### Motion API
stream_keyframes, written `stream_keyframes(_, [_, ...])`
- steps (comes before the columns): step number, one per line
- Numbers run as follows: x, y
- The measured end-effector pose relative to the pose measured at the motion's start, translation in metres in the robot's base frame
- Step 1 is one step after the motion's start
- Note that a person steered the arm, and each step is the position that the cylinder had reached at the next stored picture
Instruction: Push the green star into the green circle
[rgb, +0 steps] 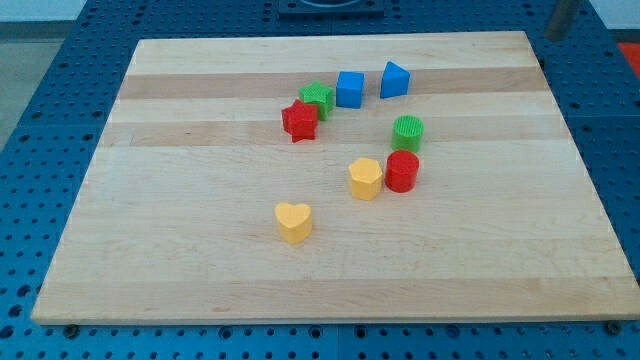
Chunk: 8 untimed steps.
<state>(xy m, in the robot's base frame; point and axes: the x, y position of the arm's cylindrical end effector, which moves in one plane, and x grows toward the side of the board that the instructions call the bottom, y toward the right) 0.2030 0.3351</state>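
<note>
Green star (318, 97), tip perhaps top-right (553, 36).

Open board (200, 250) between green star (317, 98) and green circle (407, 133)

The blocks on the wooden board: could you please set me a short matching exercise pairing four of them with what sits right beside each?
Things:
1. green star
2. green circle
3. yellow heart
4. blue cube

Places:
A. alone, nearest the view's bottom
B. directly above the red cylinder in the view
C. touching the red star
D. between the green star and the other blue block

Pairs: 1-C, 2-B, 3-A, 4-D

My tip does not show clearly; only a dark shape sits at the view's top right corner.
</note>
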Motion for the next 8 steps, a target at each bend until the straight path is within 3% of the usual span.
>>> stream_keyframes(1, [0.003, -0.007])
stream_keyframes(4, [0.057, -0.104])
stream_keyframes(8, [0.08, -0.252])
